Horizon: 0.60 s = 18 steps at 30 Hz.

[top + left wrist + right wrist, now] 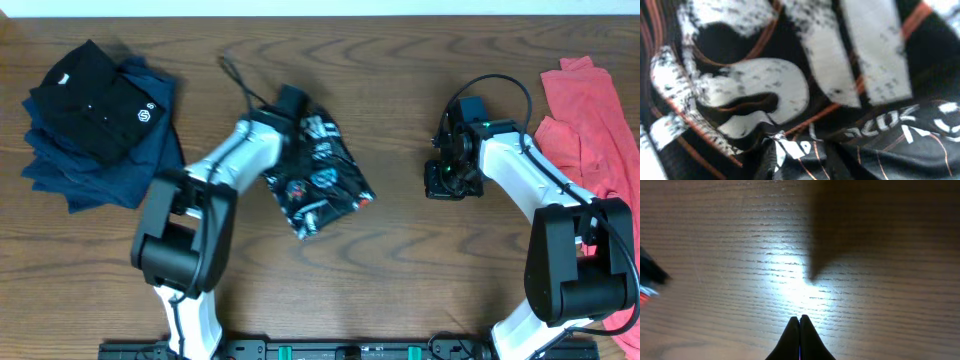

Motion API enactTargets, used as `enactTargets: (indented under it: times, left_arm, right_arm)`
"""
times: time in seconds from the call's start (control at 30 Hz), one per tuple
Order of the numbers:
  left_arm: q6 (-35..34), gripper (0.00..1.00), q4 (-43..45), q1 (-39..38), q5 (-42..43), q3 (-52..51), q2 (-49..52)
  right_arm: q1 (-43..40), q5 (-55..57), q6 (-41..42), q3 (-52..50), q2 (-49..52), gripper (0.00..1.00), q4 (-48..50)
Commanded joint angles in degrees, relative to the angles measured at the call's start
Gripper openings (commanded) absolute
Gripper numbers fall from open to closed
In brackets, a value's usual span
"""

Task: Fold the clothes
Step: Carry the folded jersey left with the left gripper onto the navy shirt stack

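Note:
The clothes, a black jersey (pixel 318 175) with thin orange lines and white lettering, lie folded into a roughly rectangular packet at the table's middle. My left gripper (pixel 296 108) is down on the packet's upper left edge. In the left wrist view the jersey (pixel 790 90) fills the whole picture and hides the fingers, so their state does not show. My right gripper (pixel 443 180) hovers over bare wood well to the right of the jersey. In the right wrist view my right gripper (pixel 800 318) is shut on nothing, its tips pressed together.
A stack of dark blue garments (pixel 120 165) with a black polo (pixel 95 100) on top sits at the back left. A coral-red shirt (pixel 590 110) lies at the right edge. The wooden table (pixel 400 260) shows between them.

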Motion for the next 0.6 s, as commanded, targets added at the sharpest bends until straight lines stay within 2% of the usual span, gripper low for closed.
enactTargets:
  times: [0.0, 0.07, 0.27, 0.3, 0.37, 0.47, 0.57]
  left_arm:
    - [5.1, 0.47, -3.8, 4.5, -0.4, 2.4, 2.0]
    - [6.6, 0.56, -7.4, 5.8, 1.3, 4.7, 1.1]
    - [6.4, 0.62, -13.2, 6.6, 2.1, 7.2, -6.3]
    - [5.6, 0.63, -14.7, 6.6, 2.2, 7.2, -8.2]
    - [1.7, 0.73, -19.2, 6.6, 2.2, 7.2, -11.3]
    - [-4.4, 0.76, -24.1, 6.6, 2.1, 6.3, -13.4]
    - [-8.1, 0.77, -24.2, 6.6, 2.2, 3.7, -13.5]
  right_arm:
    - [-0.5, 0.6, 0.8, 0.4, -0.9, 0.01, -0.1]
    - [-0.5, 0.6, 0.8, 0.4, -0.9, 0.01, -0.1]
    - [-0.5, 1.1, 0.8, 0.4, -0.9, 0.01, -0.7]
    - [-0.5, 1.6, 0.8, 0.4, -0.9, 0.01, -0.8]
    - [-0.5, 2.6, 0.8, 0.4, -0.9, 0.01, -1.4]
    - [-0.5, 2.9, 0.8, 0.4, -0.9, 0.01, -1.7]
    - [-0.5, 2.9, 0.8, 0.4, -0.9, 0.01, -1.8]
